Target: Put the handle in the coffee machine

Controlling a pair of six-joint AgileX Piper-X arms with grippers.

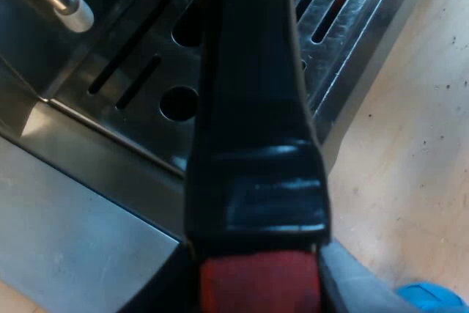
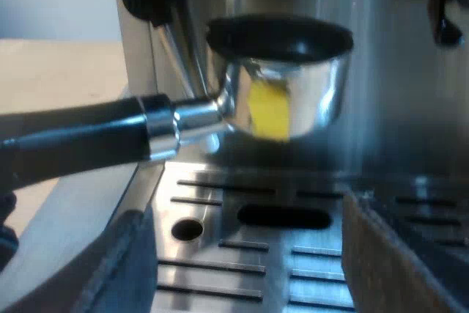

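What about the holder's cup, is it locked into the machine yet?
No, the holder hangs over the drip tray, its cup's open rim showing below the machine.

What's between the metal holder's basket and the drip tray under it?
Nothing. In the right wrist view the holder hangs over the slotted drip tray, and the gap between them is bare.

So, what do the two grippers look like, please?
The left gripper has two dark fingers, grey where light falls, with smooth edges. The right gripper has two broad, flat fingers, dark grey, blunt at the tips. I see no markings.
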